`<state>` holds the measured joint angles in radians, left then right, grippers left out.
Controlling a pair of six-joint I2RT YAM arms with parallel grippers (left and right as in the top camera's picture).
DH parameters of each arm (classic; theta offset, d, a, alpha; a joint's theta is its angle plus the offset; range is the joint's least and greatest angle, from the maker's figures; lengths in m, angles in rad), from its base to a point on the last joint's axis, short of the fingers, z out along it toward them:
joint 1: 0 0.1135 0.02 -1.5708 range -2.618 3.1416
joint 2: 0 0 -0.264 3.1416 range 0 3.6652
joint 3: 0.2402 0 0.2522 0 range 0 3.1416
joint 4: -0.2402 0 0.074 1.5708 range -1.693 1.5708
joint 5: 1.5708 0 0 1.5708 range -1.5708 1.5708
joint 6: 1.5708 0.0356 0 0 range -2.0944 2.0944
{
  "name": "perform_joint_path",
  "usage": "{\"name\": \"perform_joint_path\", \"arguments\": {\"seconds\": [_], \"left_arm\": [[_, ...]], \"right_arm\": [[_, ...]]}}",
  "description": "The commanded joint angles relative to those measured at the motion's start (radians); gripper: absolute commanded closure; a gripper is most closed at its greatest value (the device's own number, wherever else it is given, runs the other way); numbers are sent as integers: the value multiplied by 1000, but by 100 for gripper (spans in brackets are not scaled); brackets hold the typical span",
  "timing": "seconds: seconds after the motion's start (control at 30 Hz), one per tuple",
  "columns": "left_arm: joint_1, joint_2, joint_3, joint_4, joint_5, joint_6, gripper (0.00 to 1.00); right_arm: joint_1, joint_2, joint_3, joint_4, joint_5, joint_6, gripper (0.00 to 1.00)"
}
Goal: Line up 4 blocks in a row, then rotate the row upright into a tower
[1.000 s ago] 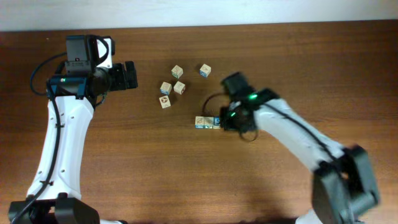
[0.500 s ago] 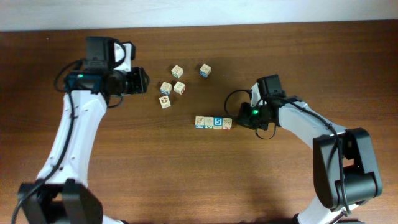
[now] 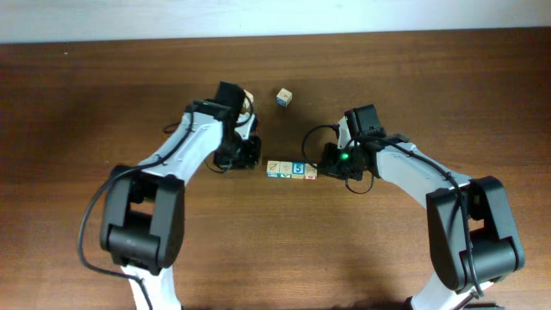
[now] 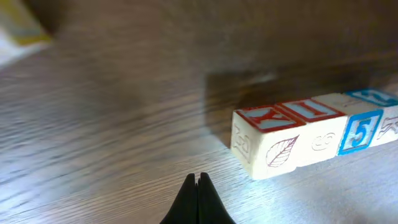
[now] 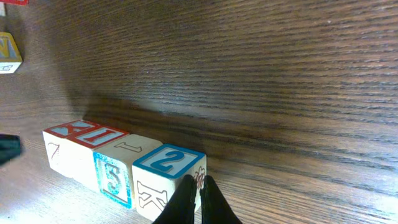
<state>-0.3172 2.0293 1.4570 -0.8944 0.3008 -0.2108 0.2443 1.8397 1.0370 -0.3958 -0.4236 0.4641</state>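
A short straight row of light-wood blocks (image 3: 291,170) lies mid-table. In the left wrist view its near end block (image 4: 267,146) has a red Y on top and a leaf on its side. A blue 5 (image 4: 359,132) shows farther along. My left gripper (image 4: 199,178) is shut and empty, just off that end with a small gap (image 3: 255,160). My right gripper (image 5: 199,182) is shut, its tips against the end face of the block topped with a blue 2 (image 5: 166,163), at the row's other end (image 3: 325,166).
One loose block (image 3: 284,96) sits alone behind the row. A blurred yellow-faced block (image 4: 18,28) shows at the top left of the left wrist view, and another block (image 5: 7,53) at the right wrist view's left edge. My left arm (image 3: 207,129) reaches across the table left of the row.
My left arm has swung in from the far left to the row's left end, and its jaws have gone from open to shut. The right gripper has shut and stayed at the right end.
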Motion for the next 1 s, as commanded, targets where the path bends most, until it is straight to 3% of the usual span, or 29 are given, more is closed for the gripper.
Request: {"name": "perform_joint_path", "arguments": {"seconds": [0.0,0.17,0.77,0.97], "left_arm": [[-32,32,-3,39,29,-69,100],[-47,35,-3,117,-1,-137,100],[-100,35,-17,93,-15,-64,100],[-100,35,-17,93,-27,-64,100]], "right_arm": [[4,13,-3,0,10,-3,93],[4,13,-3,-2,10,-3,93],[4,13,-3,-8,12,-3,94],[-82,13,-3,-53,-72,-76,96]]}}
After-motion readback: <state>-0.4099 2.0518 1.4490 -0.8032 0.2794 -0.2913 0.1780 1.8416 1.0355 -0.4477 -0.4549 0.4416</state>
